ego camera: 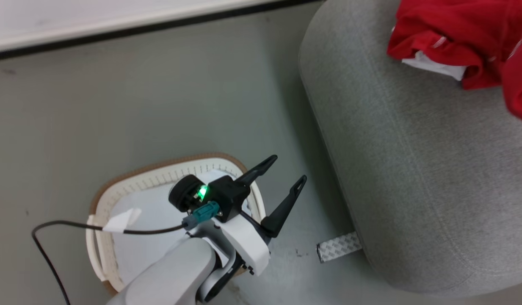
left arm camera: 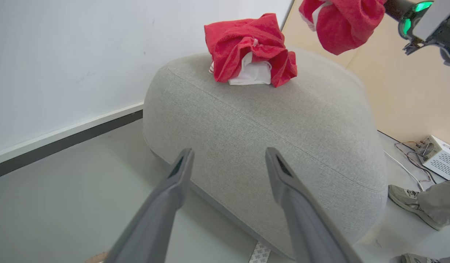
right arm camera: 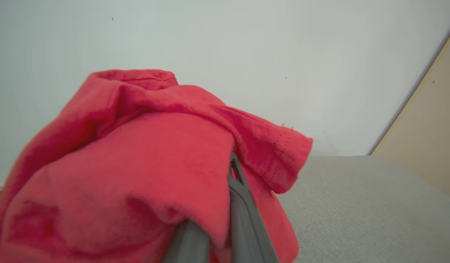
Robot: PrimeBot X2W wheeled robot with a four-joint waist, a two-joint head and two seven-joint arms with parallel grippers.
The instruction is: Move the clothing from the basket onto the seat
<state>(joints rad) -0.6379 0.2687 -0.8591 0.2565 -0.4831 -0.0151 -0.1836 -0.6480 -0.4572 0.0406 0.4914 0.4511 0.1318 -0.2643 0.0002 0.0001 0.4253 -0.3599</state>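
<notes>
Right gripper [right arm camera: 225, 204]: pinched shut on plain red soft garment [right arm camera: 137, 164], high over large light-grey fabric seat [ego camera: 413, 148], likely for release beside crumpled red white-lined jersey [ego camera: 447, 29] at far end. Left gripper [ego camera: 288, 169]: spread wide, empty, above oval white brown-rimmed plastic basket [ego camera: 129, 178].

Matt, finely woven grey cloth on the seat [ego camera: 413, 169]. Soft red fabric with smooth white lining in the jersey [left arm camera: 246, 47]; creased, slightly fuzzy cloth in the plain red garment [right arm camera: 137, 164]. Perforated white plastic in the basket [ego camera: 159, 180]. Smooth, faintly glossy floor [ego camera: 117, 106]. Matt dark plastic on the left gripper [ego camera: 288, 168].
</notes>
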